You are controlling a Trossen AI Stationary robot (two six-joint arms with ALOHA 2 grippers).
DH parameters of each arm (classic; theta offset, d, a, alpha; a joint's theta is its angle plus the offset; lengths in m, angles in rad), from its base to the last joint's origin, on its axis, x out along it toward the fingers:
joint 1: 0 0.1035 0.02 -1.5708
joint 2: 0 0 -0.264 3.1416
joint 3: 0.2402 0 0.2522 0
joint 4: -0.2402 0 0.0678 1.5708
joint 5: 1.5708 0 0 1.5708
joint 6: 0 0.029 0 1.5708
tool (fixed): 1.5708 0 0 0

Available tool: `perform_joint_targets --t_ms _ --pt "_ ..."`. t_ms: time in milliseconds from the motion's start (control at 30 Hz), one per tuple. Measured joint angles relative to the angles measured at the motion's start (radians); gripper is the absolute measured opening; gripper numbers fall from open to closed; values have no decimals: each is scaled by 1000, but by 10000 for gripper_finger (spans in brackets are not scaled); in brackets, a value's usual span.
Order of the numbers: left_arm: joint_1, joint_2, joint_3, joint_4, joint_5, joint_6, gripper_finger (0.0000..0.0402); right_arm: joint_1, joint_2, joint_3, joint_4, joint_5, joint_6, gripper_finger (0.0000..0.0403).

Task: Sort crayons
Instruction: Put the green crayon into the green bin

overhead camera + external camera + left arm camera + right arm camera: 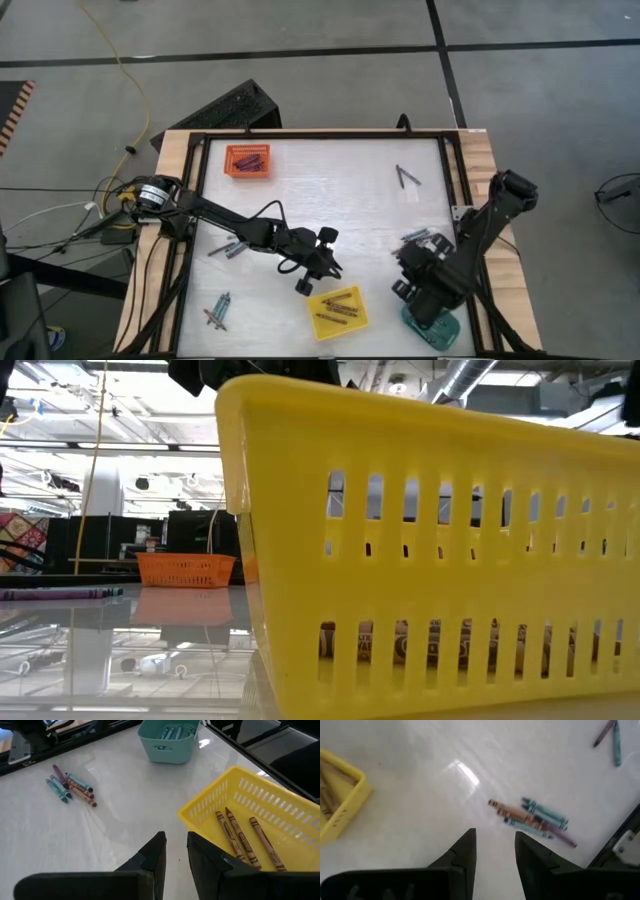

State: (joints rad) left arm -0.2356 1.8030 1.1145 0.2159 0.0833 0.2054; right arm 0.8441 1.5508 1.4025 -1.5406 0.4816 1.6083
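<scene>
From my overhead feed, the left end effector sits low in the middle of the frame, just above and left of the yellow tray. Its wrist camera shows the two dark fingers slightly apart with nothing between them, hanging over bare desk beside the tray's corner. Brownish crayons lie inside the yellow tray.

The right end effector is at the lower right of the overhead frame, just above the teal tray. In its own wrist view the fingers stand parted and empty above the white surface. A small cluster of loose crayons, orange, teal and purple, lies close ahead of it, and two more sit in the upper right corner of that view.

Elsewhere on the overhead feed I see the orange tray at the upper left holding crayons, a loose pair at the upper right, a few at middle left, and another bunch at lower left.
</scene>
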Motion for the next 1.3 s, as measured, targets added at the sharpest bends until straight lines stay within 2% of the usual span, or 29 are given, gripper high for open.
perform_joint_targets --t_ms 400,833,1167,1300 --pt "0 0 0 0 25 17 69 -219 -75 0 -20 68 -282 128" --pt "-8 0 0 2 43 21 69 -504 -162 0 -23 73 -544 130" --pt "-16 0 0 0 42 36 69 -750 -164 0 -29 61 -767 170" --pt "-19 0 0 0 42 36 69 -855 -167 0 -29 45 -865 173"
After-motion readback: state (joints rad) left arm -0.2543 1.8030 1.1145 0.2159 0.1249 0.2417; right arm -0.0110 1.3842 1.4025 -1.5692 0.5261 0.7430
